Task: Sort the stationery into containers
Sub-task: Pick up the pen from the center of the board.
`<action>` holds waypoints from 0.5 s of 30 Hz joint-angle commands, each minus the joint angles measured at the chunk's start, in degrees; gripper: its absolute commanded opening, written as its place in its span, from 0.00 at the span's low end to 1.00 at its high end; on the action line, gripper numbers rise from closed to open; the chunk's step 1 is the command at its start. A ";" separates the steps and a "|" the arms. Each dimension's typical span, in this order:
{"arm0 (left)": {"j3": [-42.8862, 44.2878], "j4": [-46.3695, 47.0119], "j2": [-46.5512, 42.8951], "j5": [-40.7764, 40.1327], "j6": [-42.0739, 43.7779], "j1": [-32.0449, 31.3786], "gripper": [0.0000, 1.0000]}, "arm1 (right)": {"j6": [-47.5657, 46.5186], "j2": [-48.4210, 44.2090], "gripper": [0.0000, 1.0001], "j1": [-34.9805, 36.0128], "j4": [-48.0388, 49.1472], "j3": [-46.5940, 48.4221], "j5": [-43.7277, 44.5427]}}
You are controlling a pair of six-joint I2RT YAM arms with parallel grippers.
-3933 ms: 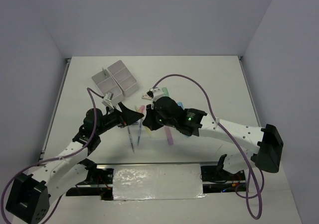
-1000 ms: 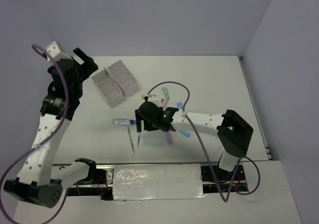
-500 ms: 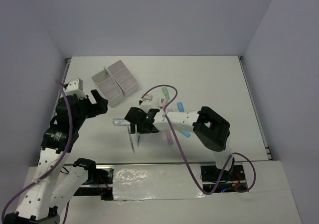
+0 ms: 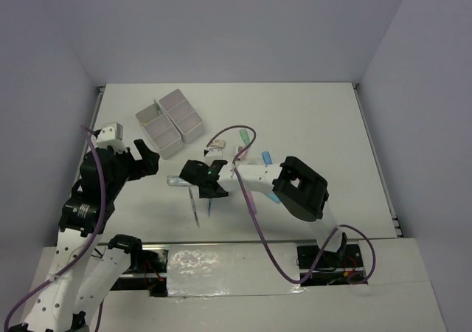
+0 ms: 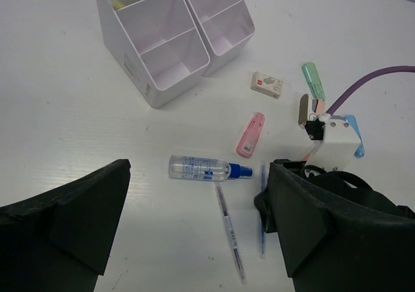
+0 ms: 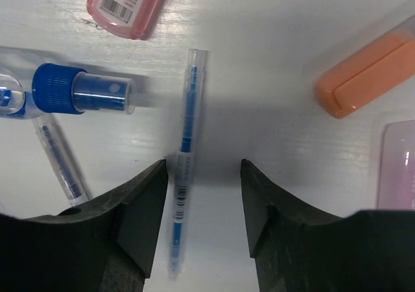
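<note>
The containers (image 4: 169,122) (image 5: 170,36), a block of white bins, stand at the back left. My right gripper (image 4: 204,182) (image 6: 202,191) is low over a blue pen (image 6: 184,198) (image 5: 262,209). Its jaws stand apart on either side of the pen, which lies against the left finger (image 6: 139,207). The clear blue-capped tube (image 4: 179,179) (image 5: 201,169) and a second thin pen (image 5: 230,232) (image 6: 61,163) lie just left of it. My left gripper (image 4: 144,159) (image 5: 198,191) hangs wide open and empty high to their left. A pink highlighter (image 5: 249,135) (image 6: 128,3) lies nearby.
An eraser (image 5: 266,84) (image 4: 217,143), a green highlighter (image 5: 314,81) (image 4: 244,136) and a blue highlighter (image 4: 266,157) lie right of the bins. An orange highlighter (image 6: 366,78) and a purple one (image 4: 251,201) sit by the right arm. Its cable (image 4: 243,134) loops over them.
My left arm has risen and moved left, away from the middle. My right gripper has come down over the blue pen and its jaws have narrowed.
</note>
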 commanded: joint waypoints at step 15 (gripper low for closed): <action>1.26 1.82 5.33 6.68 1.04 -0.81 0.99 | -6.40 -11.45 0.12 0.63 8.63 -21.61 -7.63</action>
